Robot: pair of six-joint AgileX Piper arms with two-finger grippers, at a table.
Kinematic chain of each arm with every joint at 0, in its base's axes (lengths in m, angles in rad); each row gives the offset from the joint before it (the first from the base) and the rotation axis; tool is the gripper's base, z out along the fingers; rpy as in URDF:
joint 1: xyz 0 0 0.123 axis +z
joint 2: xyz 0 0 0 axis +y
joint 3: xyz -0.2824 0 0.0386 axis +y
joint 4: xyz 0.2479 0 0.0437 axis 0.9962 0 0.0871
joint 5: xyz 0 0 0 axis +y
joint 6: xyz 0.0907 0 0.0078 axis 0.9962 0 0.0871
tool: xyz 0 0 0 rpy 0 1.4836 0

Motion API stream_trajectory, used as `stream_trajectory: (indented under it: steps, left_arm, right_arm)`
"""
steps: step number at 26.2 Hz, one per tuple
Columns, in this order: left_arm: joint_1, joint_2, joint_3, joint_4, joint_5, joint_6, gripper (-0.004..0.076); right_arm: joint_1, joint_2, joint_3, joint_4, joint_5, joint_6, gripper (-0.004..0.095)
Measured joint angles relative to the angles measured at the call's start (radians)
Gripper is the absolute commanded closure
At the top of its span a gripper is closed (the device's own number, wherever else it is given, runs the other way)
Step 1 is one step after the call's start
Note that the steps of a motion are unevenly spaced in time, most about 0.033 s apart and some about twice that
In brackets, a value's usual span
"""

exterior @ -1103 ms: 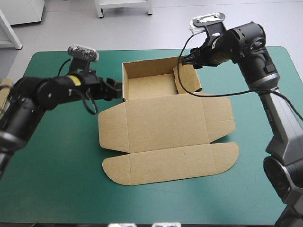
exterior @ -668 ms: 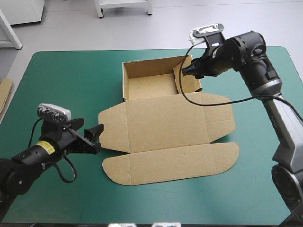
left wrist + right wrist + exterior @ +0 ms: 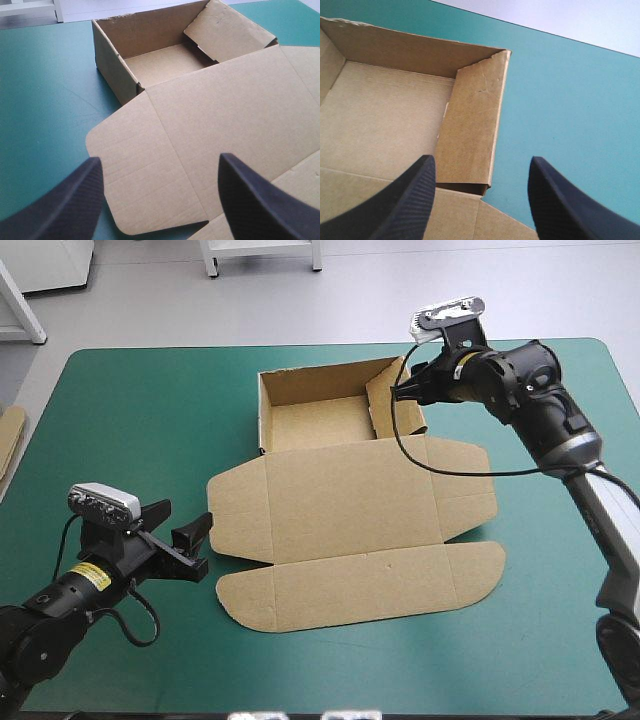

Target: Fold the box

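The brown box (image 3: 350,505) lies mid-table. Its far part is an open tray (image 3: 315,425) with raised walls, and the lid spreads flat toward the near edge. The tray's right wall (image 3: 395,405) leans inward. My left gripper (image 3: 188,520) is open, well above the table at the near left, pointing at the lid's left flap (image 3: 238,520). In the left wrist view the flap (image 3: 145,175) lies between and ahead of the open left gripper (image 3: 160,200). My right gripper (image 3: 403,390) hovers open over the tray's right wall. The right wrist view shows that wall (image 3: 470,125) ahead of the right gripper (image 3: 480,200).
An edge of more brown board (image 3: 8,440) shows at the table's left edge. Bare teal-green cover (image 3: 140,420) stretches left of the tray, and more lies right of it (image 3: 570,110).
My left arm has pulled away from the tray's left wall and dropped to the near left, by the lid's left flap. The right gripper has drifted slightly right over the tray's right wall.
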Motion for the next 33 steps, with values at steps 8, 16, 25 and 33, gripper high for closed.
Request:
stream_trajectory:
  steps: [8, 16, 25, 33]
  left_arm:
    - [0.0, 0.0, 0.0, 0.0, 0.0, 0.0, 0.0251]
    - [0.0, 0.0, 0.0, 0.0, 0.003, 0.0, 0.0251]
    - [0.0, 0.0, 0.0, 0.0, 0.005, 0.0, 0.0267]
    - [0.0, 0.0, 0.0, 0.0, 0.007, 0.0, 0.0272]
  right_arm:
    - [-0.05, 0.322, -0.391, 0.061, 0.286, 0.055, 0.0322]
    - [-0.053, 0.511, -0.557, 0.12, 0.397, 0.055, 0.0322]
    - [-0.061, 0.571, -0.557, 0.133, 0.397, 0.055, 0.0327]
    - [-0.061, 0.619, -0.506, 0.135, 0.395, 0.052, 0.0328]
